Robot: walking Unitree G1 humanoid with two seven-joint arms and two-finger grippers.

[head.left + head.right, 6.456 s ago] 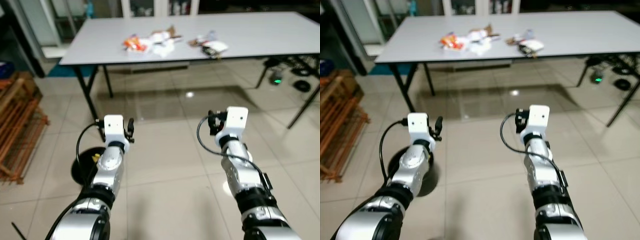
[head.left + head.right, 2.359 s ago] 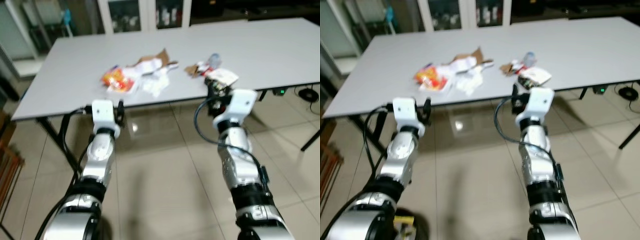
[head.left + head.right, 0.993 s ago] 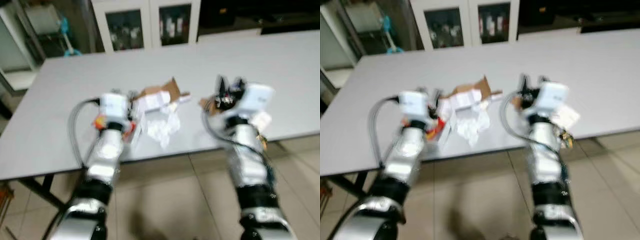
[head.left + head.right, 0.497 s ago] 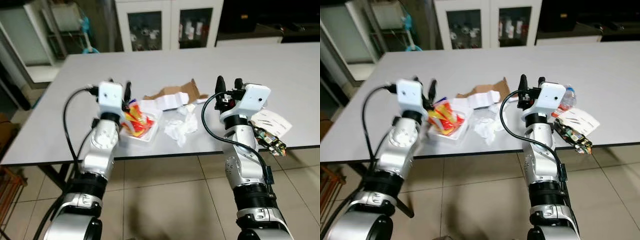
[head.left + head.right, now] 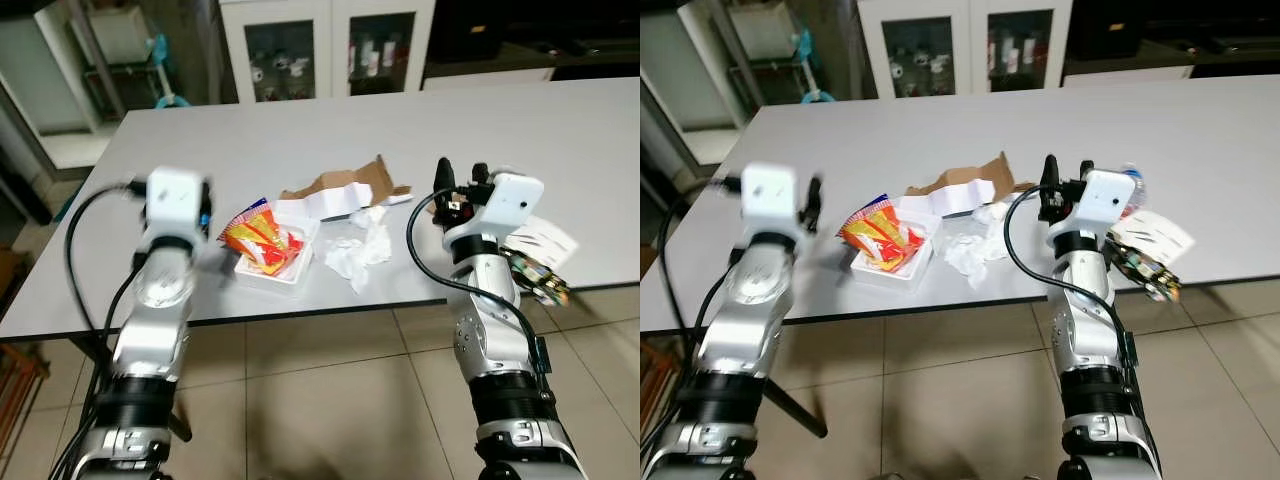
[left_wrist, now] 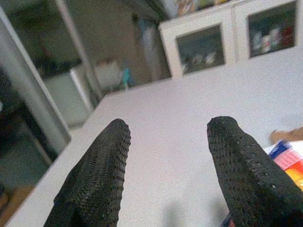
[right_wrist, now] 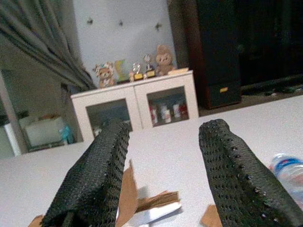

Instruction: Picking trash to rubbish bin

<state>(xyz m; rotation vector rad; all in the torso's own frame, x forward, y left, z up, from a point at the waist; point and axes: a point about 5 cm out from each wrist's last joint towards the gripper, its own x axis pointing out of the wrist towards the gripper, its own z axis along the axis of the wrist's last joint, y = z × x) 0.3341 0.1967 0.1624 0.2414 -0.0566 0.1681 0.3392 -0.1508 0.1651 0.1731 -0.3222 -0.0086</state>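
none of the trash picked yet: both grippers raised and empty at the table edge

all the litter lies on the long grey table [image 5: 330,120], so by my reading the task is at its very start, with the whole clearing left to do. the black rubbish bin, seen earlier on the floor by the left arm, is out of view now, so the carry-and-drop leg cannot be judged.

going down by size: a torn brown cardboard piece [image 5: 345,186] lies mid-table, with a white foam tray [image 5: 282,255] just in front of it holding an orange and yellow snack wrapper [image 5: 258,240]. crumpled white tissue [image 5: 360,247] sits just beside the tray. toward the robot's right, a white printed packet [image 5: 1152,235] lies near the table edge, a dark wrapper [image 5: 1145,274] hangs over that edge, and a small clear plastic bottle [image 5: 1133,181] lies behind them.

the right gripper [image 5: 1064,180] is held above the table edge between the tissue and the packet, its two black fingers [image 7: 234,175] spread apart with nothing between them. the left gripper [image 6: 165,177] hovers over bare table near the tray, fingers likewise spread and empty; the snack wrapper peeks in at the edge of its wrist view.

the tray with its wrapper looks like the nearest pick for the left arm, the tissue or packet for the right.
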